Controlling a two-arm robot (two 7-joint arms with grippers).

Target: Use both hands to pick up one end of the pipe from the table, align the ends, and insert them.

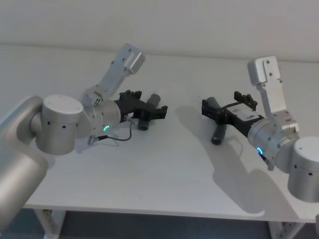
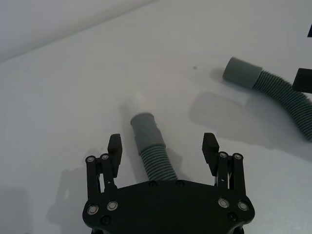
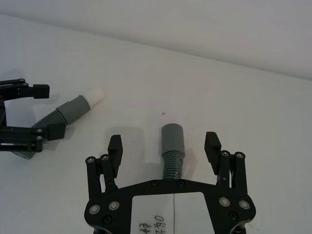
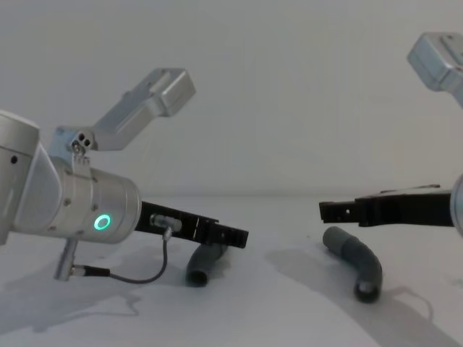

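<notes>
Two dark grey ribbed pipe pieces lie on the white table (image 1: pixel 164 169). The left pipe piece (image 1: pixel 147 117) has a paler, narrower tip (image 2: pixel 138 104). My left gripper (image 1: pixel 148 103) is open and low over it, and in the left wrist view its fingers (image 2: pixel 114 146) stand either side of the piece (image 2: pixel 150 146) without touching. The right pipe piece (image 1: pixel 217 130) lies bent like an elbow. My right gripper (image 1: pixel 224 103) is open and straddles its round end (image 3: pixel 172 138), fingers (image 3: pixel 212 144) apart from it. In the chest view both pieces (image 4: pixel 205 264) (image 4: pixel 356 264) rest flat under the grippers (image 4: pixel 233 236) (image 4: pixel 331 211).
Bare white table stretches between the two pieces and toward the front edge (image 1: pixel 149 211). A thin black cable (image 1: pixel 119 138) loops from the left wrist just above the surface. A small dark speck (image 3: pixel 163 113) marks the table ahead of the right piece.
</notes>
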